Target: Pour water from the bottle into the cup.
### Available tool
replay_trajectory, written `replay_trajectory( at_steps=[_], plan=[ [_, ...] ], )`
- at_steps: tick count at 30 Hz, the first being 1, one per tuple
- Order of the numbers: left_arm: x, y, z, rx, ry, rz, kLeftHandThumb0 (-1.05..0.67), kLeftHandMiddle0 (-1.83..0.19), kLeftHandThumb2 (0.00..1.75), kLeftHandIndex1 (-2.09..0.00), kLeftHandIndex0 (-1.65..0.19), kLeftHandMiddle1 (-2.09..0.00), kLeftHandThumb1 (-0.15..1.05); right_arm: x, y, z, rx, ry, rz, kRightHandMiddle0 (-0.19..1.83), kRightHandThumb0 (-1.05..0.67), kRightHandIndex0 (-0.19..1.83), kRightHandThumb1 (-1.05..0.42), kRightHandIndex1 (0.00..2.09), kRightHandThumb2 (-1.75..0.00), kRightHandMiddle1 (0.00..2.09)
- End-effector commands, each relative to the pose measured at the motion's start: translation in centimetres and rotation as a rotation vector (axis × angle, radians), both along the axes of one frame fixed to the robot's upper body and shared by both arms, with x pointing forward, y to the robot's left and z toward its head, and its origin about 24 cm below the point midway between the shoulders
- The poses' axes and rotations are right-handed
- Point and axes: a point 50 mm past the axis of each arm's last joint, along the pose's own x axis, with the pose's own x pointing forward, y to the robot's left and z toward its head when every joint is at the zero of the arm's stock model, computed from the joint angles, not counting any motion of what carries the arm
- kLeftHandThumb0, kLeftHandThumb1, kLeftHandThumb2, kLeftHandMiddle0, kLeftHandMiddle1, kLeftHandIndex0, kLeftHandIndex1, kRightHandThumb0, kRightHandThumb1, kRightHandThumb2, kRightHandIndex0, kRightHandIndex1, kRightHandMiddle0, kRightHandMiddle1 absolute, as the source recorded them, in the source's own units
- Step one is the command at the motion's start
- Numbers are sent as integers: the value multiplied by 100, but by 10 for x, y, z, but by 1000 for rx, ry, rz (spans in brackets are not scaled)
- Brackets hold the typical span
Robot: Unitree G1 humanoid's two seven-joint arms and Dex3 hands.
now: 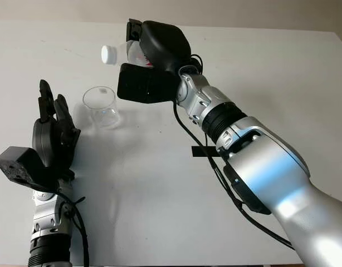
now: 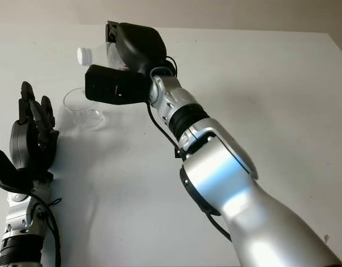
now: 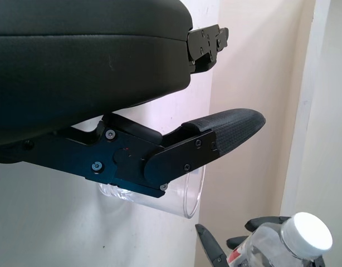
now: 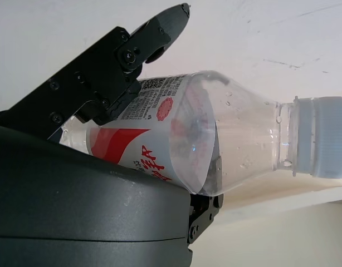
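Right robot hand (image 1: pixel 151 53), raised over the far part of the white counter (image 1: pixel 160 183), clasps a clear plastic bottle (image 4: pixel 215 142) tipped onto its side. The bottle's white cap (image 1: pixel 108 54) is still screwed on and points left, above and slightly beyond the cup (image 1: pixel 102 107). In the right wrist view a black finger (image 4: pixel 132 53) presses across the bottle's label (image 4: pixel 143 133), with the hand's shell on the opposite side. The label is white with a red band and a round red emblem; it carries red Chinese characters, a small code square and lines of fine print, none of them readable. Droplets cling inside the bottle's shoulder near the neck.

The cup is a clear, straight-walled tumbler standing upright on the counter, left of centre and below the bottle's cap, apart from both hands.

Left robot hand (image 1: pixel 53 130), open, is held upright at the near left with its fingers pointing to the far side, just left of the cup and not touching it.
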Motion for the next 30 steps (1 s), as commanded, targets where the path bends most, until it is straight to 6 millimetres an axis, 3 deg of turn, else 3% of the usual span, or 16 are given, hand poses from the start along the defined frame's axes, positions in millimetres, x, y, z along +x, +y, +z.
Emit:
replay_trajectory(
  at_steps=[1, 3, 5, 8, 11, 12, 14, 15, 17, 21, 24, 25, 28, 30],
  plan=[
    [-1, -2, -8, -16, 21, -3, -70, 13, 79, -3, 18, -5, 105, -3, 8, 13, -22, -60, 12, 14, -25, 61, -98, 209, -5, 195],
    [-2, -1, -9, -18, 21, -3, -70, 13, 79, -4, 18, -5, 105, -4, 9, 13, -72, -98, 4, 11, -28, 45, -98, 209, -5, 157],
    [-3, -2, -9, -15, 23, -1, -70, 13, 79, -3, 18, -5, 105, -5, 10, 13, -107, -135, -1, 7, -30, 40, -99, 209, -6, 135],
    [-3, -2, -9, -13, 25, -1, -71, 13, 79, -3, 18, -5, 105, -5, 11, 13, -147, -163, -5, 5, -31, 34, -100, 209, -6, 125],
    [-3, -2, -10, -19, 23, -2, -71, 14, 78, -3, 19, -5, 105, -6, 13, 13, -184, -182, -1, -13, -32, 43, -103, 209, -6, 96],
    [-4, -3, -10, -20, 23, -2, -71, 15, 79, -2, 19, -5, 105, -6, 14, 13, -191, -185, -1, -14, -31, 48, -104, 209, -6, 72],
    [-4, -3, -10, -27, 23, -1, -70, 15, 80, -1, 19, -5, 105, -6, 14, 12, -207, -196, 0, -11, -31, 47, -104, 209, -5, 52],
    [-4, -3, -11, -37, 23, 0, -70, 15, 79, -1, 19, -5, 105, -7, 15, 12, -217, -210, 3, 3, -33, 43, -102, 209, -5, 56],
    [-4, -4, -11, -46, 25, 2, -70, 14, 79, -1, 19, -5, 105, -8, 16, 10, -252, -239, 0, 5, -34, 43, -100, 209, -5, 59],
    [-5, -4, -12, -38, 29, 8, -70, 13, 79, -1, 18, -6, 105, -8, 18, 10, -349, -268, -17, -11, -32, 50, -104, 209, -8, 49],
    [-6, -4, -13, -40, 30, 12, -70, 14, 79, -1, 19, -6, 105, -9, 19, 9, -377, -299, -11, -9, -31, 65, -105, 209, -7, 41],
    [-6, -4, -13, -42, 31, 14, -70, 13, 78, -1, 18, -6, 105, -10, 20, 9, -380, -313, -6, 2, -33, 75, -102, 209, -6, 47],
    [-6, -5, -14, -45, 30, 17, -70, 13, 78, -2, 18, -6, 105, -11, 20, 7, -402, -356, 3, 10, -37, 88, -100, 209, -5, 55],
    [-6, -5, -14, -51, 29, 16, -71, 13, 77, -2, 18, -6, 105, -11, 20, 6, -424, -380, 11, 13, -38, 94, -97, 209, -5, 80]
  ],
)
